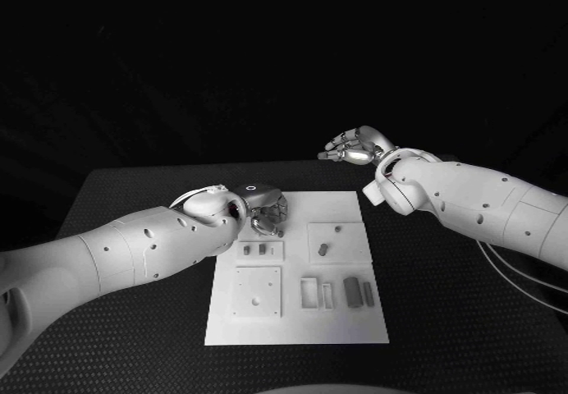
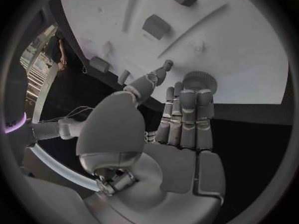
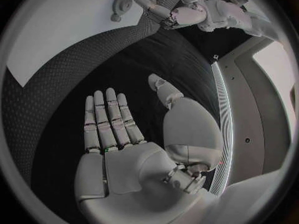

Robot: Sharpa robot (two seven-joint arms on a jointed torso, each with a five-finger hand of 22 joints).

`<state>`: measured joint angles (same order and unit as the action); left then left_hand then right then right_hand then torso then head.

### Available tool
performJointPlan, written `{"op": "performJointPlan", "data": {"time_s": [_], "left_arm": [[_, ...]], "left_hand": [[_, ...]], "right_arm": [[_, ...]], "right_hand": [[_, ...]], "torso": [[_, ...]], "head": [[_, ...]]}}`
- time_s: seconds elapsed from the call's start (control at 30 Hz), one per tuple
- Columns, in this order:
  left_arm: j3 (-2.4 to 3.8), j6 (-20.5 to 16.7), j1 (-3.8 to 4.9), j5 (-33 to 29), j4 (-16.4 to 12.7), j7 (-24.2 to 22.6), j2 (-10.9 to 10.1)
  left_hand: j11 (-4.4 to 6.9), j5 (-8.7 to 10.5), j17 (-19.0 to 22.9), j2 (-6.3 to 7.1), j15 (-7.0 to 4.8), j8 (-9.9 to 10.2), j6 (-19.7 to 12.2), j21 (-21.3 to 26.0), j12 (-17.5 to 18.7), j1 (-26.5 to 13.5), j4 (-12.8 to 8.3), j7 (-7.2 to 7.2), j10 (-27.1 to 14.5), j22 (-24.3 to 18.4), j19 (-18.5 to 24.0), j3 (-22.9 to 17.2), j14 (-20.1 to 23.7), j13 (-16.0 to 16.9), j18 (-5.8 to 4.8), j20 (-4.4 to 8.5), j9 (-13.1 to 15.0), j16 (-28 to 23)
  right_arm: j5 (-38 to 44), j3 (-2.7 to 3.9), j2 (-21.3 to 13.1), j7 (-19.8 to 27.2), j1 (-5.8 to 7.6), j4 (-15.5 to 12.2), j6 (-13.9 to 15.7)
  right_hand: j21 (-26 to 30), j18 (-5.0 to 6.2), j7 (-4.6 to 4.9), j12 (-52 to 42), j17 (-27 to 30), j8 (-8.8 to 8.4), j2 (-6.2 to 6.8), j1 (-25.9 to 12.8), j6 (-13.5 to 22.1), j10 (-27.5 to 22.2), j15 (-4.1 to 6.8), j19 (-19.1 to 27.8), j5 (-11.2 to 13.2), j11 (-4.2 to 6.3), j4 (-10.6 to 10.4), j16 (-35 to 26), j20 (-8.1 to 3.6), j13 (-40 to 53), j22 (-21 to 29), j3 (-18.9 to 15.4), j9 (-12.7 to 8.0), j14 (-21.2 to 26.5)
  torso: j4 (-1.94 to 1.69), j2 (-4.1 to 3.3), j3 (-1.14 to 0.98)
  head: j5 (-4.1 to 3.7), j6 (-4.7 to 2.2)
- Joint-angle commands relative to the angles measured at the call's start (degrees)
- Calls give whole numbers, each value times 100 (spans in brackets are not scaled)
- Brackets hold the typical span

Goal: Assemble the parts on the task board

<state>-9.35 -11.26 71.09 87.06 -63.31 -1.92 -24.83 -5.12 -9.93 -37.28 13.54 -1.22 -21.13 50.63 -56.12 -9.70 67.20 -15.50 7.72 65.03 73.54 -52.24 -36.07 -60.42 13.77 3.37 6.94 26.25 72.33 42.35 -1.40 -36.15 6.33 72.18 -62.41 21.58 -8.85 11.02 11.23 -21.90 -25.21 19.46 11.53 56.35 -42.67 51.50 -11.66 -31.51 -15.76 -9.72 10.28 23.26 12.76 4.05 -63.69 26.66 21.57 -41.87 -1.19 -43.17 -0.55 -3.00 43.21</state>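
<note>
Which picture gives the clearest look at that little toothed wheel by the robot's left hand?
The left wrist view: the gear sits right at the left hand's fingertips, its teeth plain to see. In the head view the hand covers that corner of the task board. The right wrist view shows a small round piece there, far off.

A black tabletop with a fine dotted weave carries the scene; its far edge and both far corners show against a dark background. Two thin pale cables cross above the tabletop's right edge. The same dotted surface appears in the right wrist view.
</note>
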Motion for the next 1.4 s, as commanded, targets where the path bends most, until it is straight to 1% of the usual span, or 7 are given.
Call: {"op": "performJointPlan", "data": {"time_s": [0.03, 0.23, 0.5, 0.67, 0.93, 1.07, 1.4], "left_arm": [[0, 203, 0, 114, 44, -9, 62], [-60, 163, -35, 71, 158, -77, 147], [-66, 194, -68, 40, 278, -110, 193], [-88, 205, -90, 2, 310, -151, 235], [-94, 223, -148, -22, 362, -192, 289], [-97, 251, -163, -24, 388, -194, 297], [-109, 279, -201, -24, 461, -207, 344]], "left_hand": [[-39, 8, 8, -20, 31, 13, 3, -11, 44, -48, 14, 25, -12, 8, -29, 20, -1, -9, 355, -28, 2, 29], [-40, -6, 22, -71, 32, -1, 41, -17, 71, -62, 26, 19, 18, 19, -40, 20, -8, -12, 371, -34, 10, 54], [-4, 27, 51, -144, -2, -35, 141, -33, 74, -87, 26, 28, 164, 40, -72, 36, -31, 7, 389, -18, 28, 106], [15, 50, 66, -211, -21, -86, 274, -50, 101, -105, 25, -23, 228, 58, -101, 43, -52, 13, 393, 0, 51, 160], [49, 76, 82, -333, -53, -89, 342, -72, 101, -90, 5, -48, 346, 78, -142, 33, -86, 34, 400, 23, 53, 224], [68, 91, 89, -382, -72, -89, 375, -86, 102, -94, -6, -60, 402, 90, -162, 35, -104, 44, 400, 38, 53, 258], [89, 119, 106, -483, -93, -76, 405, -99, 117, -101, -7, -68, 465, 104, -186, 24, -120, 55, 397, 59, 48, 298]], "right_arm": [[6, 2, 8, 39, -2, -13, -64], [6, 2, 9, 34, -2, -38, -55], [6, 2, -1, 22, -2, -56, -64], [6, 2, 4, 20, -2, -59, -70], [6, 2, 17, 19, -2, -58, -72], [6, 2, 15, 19, -1, -60, -69], [6, 2, 17, 19, -1, -65, -72]], "right_hand": [[33, -68, 121, 27, 8, 27, -14, -22, 38, 3, -6, -53, -37, -32, -33, 23, 6, -7, -11, 4, -8, 48], [35, -67, 122, 26, 10, 28, -15, -22, 38, 3, -6, -54, -37, -32, -33, 24, 6, -7, -13, 3, -9, 48], [38, -68, 123, 27, 11, 29, -13, -23, 38, 2, -5, -54, -37, -32, -33, 25, 7, -7, -15, 1, -9, 49], [39, -68, 123, 27, 12, 29, -14, -24, 38, 2, -5, -54, -37, -32, -35, 25, 7, -7, -17, 0, -9, 50], [41, -68, 124, 27, 14, 30, -16, -26, 38, 3, -5, -55, -37, -32, -36, 26, 7, -7, -19, -1, -10, 50], [42, -68, 124, 27, 15, 30, -17, -27, 38, 2, -5, -55, -37, -32, -37, 27, 7, -7, -21, -1, -10, 51], [46, -68, 125, 27, 17, 31, -17, -27, 38, 2, -5, -56, -37, -32, -38, 29, 7, -7, -25, -2, -11, 51]], "torso": [[-5, 3, 0], [-4, -4, 1], [-11, 4, 3], [-11, 7, 0], [-8, 8, 1], [-10, 9, -3], [-6, 3, 1]], "head": [[-12, 1], [-27, -2], [-40, 15], [-46, 23], [-45, 19], [-50, 27], [-68, 28]]}}
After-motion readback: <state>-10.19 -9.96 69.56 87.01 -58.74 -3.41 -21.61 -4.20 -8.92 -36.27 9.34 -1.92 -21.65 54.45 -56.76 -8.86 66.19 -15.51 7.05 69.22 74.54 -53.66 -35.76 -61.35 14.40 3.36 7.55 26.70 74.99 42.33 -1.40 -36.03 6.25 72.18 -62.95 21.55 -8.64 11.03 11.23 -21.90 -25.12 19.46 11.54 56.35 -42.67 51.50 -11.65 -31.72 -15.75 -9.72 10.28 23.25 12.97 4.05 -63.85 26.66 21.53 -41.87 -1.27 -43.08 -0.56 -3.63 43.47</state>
